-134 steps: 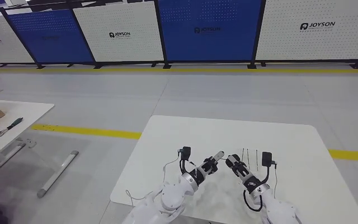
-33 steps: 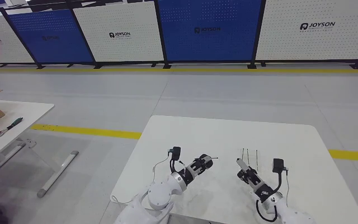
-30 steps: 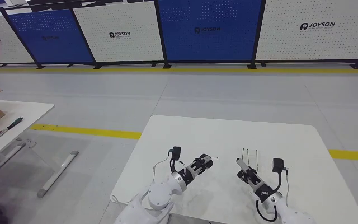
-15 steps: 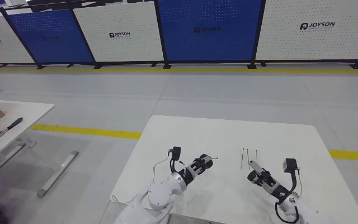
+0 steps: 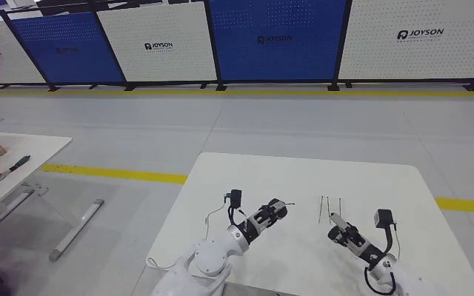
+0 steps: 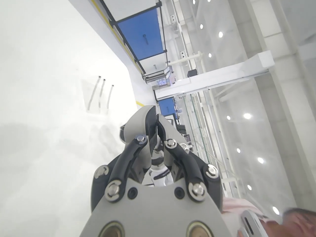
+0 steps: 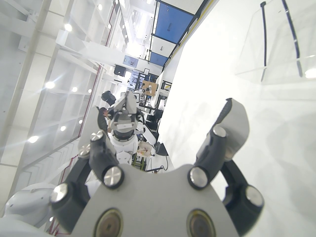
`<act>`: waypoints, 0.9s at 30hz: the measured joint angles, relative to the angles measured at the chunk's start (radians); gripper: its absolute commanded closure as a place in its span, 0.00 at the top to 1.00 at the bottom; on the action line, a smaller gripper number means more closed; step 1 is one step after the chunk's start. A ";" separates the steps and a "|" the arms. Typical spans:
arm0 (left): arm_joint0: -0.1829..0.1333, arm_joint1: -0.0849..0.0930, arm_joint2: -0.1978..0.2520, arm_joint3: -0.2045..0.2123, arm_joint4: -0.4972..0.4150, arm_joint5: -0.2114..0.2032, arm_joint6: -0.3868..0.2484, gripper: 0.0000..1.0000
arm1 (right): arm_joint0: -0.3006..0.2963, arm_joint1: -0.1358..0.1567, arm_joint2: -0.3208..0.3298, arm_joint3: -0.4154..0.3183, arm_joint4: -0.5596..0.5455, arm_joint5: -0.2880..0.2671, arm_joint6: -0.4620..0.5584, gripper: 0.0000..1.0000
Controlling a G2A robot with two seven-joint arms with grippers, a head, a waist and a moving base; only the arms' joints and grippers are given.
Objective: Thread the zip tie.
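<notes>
Black zip tie (image 5: 288,204) is pinched between the left gripper's (image 6: 156,122) closed fingers above the table (image 5: 296,174); the right gripper's (image 5: 335,220) fingers are spread, near three spare ties (image 6: 101,92) on a clear stand (image 7: 276,38).

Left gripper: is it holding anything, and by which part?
Left gripper pinches a thin zip tie near one end; which end cannot be told.

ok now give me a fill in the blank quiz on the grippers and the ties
1. The left gripper is ___ on a tie.
2. The right gripper is ___ and holds nothing.
3. ___ spare ties lie on the clear sheet.
Missing words: shut; open; three.
</notes>
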 measured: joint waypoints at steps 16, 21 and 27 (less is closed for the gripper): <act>0.083 0.014 -0.052 -0.189 -0.048 -0.003 -0.036 0.00 | 0.000 0.000 0.000 0.000 0.000 0.000 0.000 1.00; 0.069 0.011 -0.112 -0.216 -0.188 -0.061 0.002 0.00 | 0.000 0.000 0.000 0.000 0.000 0.000 0.000 1.00; 0.099 0.025 -0.186 -0.286 -0.184 -0.062 -0.073 0.00 | 0.000 0.000 0.000 0.000 0.000 0.000 0.000 1.00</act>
